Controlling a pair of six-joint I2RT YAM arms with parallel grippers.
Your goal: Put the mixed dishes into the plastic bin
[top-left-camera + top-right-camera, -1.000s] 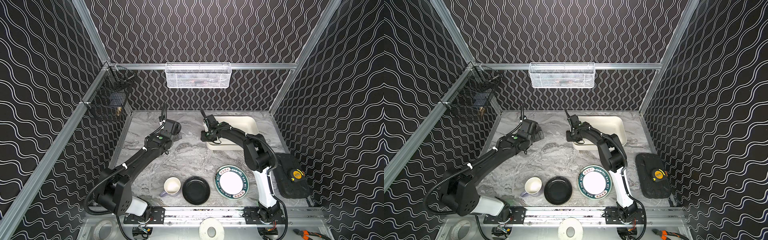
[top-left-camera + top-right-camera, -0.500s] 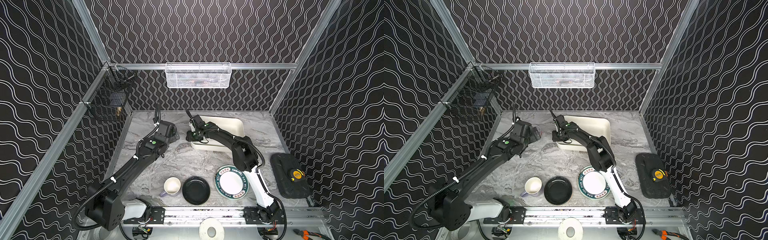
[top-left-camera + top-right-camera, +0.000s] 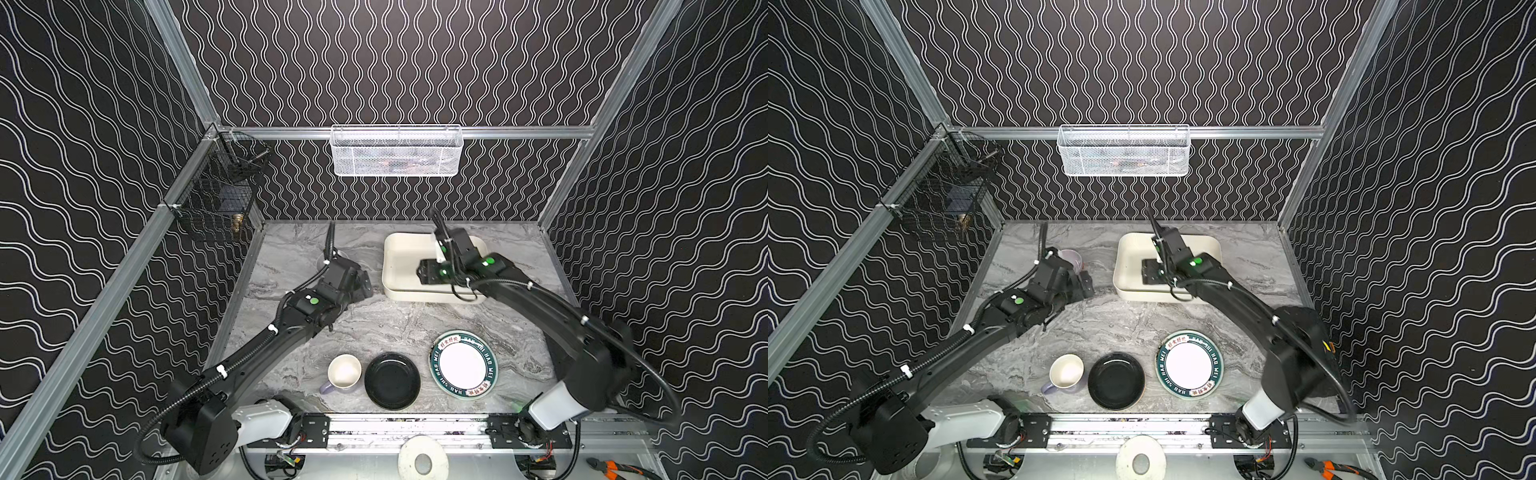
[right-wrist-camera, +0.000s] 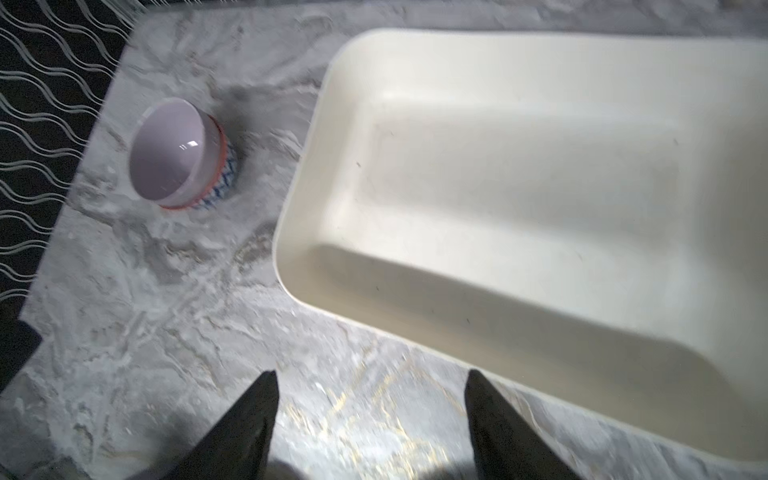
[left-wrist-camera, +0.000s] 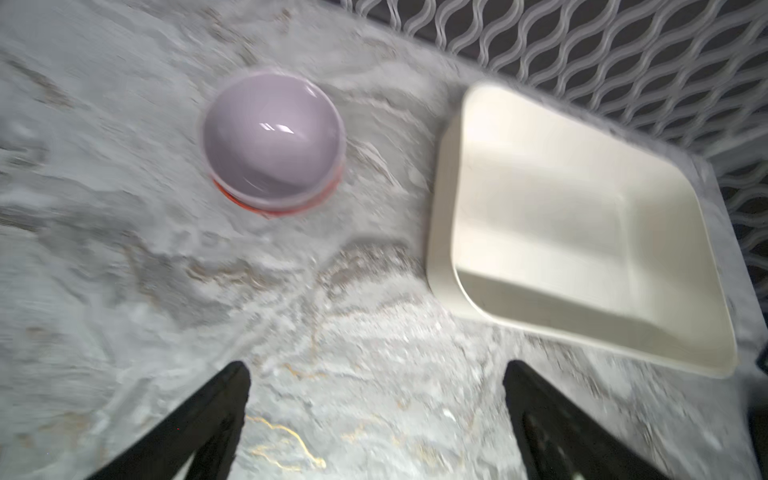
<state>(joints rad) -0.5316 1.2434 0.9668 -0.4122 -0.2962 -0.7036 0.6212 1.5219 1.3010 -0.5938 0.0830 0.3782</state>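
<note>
Black wire basket: I see it hanging on the left wall rail, above the far left corner of the table.
Lilac bowl: it sits nested inside the patterned bowl on the far side of the marble table, left of the bin and apart from it. In both top views my left arm's wrist hides part of the pair.
Lavender mug: upright near the front edge, mouth up, just beside the black plate.
Left gripper: fingers spread wide with nothing between them. I have it over bare table, between the bowls and the bin's near left corner. The left wrist view is blurred.
Black plate: flat on the table at the front, between the mug and the green-rimmed plate.
White mesh basket: hung on the back wall rail, above the bin's end of the table.
Plastic bin: flat on the far side of the table, right of centre, with its long sides running left to right.
Right gripper: in both top views it hangs over the bin's left half. In the right wrist view I see its fingers parted and gripping nothing.
Green-rimmed plate: flat at the front, right of the black plate, close to it but not touching.
</note>
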